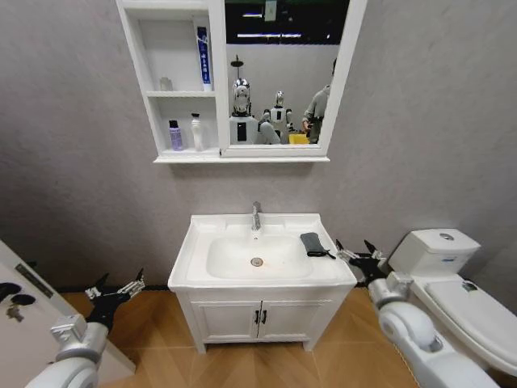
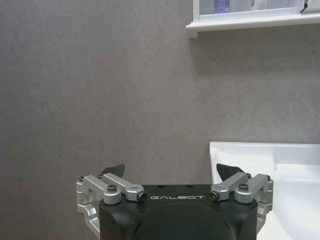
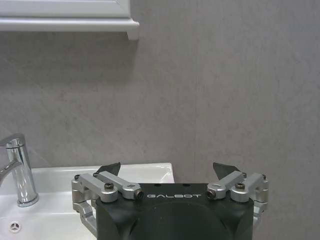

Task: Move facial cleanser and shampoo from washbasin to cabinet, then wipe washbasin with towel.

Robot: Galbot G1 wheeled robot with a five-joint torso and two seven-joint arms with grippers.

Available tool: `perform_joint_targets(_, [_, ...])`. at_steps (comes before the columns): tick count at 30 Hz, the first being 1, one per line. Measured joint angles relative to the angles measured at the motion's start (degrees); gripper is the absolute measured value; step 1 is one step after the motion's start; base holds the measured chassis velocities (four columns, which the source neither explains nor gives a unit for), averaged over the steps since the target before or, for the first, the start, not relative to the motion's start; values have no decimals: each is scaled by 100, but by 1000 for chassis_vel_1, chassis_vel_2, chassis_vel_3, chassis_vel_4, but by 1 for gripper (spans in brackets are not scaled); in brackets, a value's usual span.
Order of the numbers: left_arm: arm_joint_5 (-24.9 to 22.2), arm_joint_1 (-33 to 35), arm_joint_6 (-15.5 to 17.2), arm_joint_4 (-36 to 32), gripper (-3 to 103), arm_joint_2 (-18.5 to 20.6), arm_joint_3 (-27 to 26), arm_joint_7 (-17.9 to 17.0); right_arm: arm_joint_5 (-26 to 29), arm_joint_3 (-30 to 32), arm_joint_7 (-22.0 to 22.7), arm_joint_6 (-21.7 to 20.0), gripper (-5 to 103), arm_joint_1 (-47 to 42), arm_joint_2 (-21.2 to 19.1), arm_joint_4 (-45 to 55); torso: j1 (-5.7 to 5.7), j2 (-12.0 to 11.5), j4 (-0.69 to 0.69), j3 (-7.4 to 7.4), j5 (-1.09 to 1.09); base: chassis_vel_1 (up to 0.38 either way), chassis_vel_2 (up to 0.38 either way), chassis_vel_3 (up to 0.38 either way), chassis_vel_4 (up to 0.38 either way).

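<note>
On the washbasin (image 1: 187, 257) rim, right of the bowl: only the towel (image 1: 313, 243) left, bottles apparently shelved in the cabinet (image 1: 170, 81).

Wiping step judged in hand, grasp not yet made. Right tool (image 1: 357, 255) released, jaws spread, hovering just beside the basin's right edge, near the towel; left tool (image 1: 118, 289) likewise released, low and well apart to the left. Towel lying flat, long axis running front to back, loop pointing toward the right tool. Next move likely calls for reaching inward, lowering over the cloth and pinching across its short width.
</note>
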Motion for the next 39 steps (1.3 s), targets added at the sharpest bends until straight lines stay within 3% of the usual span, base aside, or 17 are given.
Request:
perform_joint_targets(5, [1, -1, 0, 2, 100, 1, 1, 0, 516, -468, 71, -611, 100, 891, -132, -449, 0, 0, -2, 0, 0, 0, 0, 0, 0])
perform_joint_targets(6, [1, -1, 1, 2, 100, 1, 3, 1, 771, -793, 212, -867, 100, 1386, -131, -699, 0, 0, 4, 1, -2, 0, 0, 0, 0])
perform_joint_targets(7, [1, -1, 1, 2, 100, 1, 3, 1, 771, -793, 212, -867, 100, 1386, -131, -699, 0, 0, 4, 1, -2, 0, 0, 0, 0])
perform_joint_targets(9, [2, -1, 1, 5, 100, 2, 4, 2, 972, -1403, 369, -1086, 100, 2014, -20, -1180, 0, 0, 3, 0, -3, 0, 0, 0, 0])
perform_joint_targets(10, [2, -2, 1, 4, 100, 2, 4, 1, 955, -1805, 399, -1133, 100, 2416, 114, -1565, 1, 0, 3, 1, 3, 0, 0, 0, 0])
perform_joint_targets(18, [2, -2, 1, 5, 100, 3, 5, 1, 806, -2736, 600, -1392, 100, 3568, 566, -2716, 0, 0, 2, 0, -5, 0, 0, 0, 0])
perform_joint_targets(25, [2, -3, -1, 5, 100, 3, 5, 1, 1012, -3191, 558, -1679, 100, 3972, 533, -3052, 0, 1, 1, 0, -3, 0, 0, 0, 0])
perform_joint_targets(39, [2, -3, -1, 5, 100, 3, 6, 0, 1230, -3314, 553, -1770, 100, 3996, 611, -3456, -1, 1, 1, -1, -1, 0, 0, 0, 0])
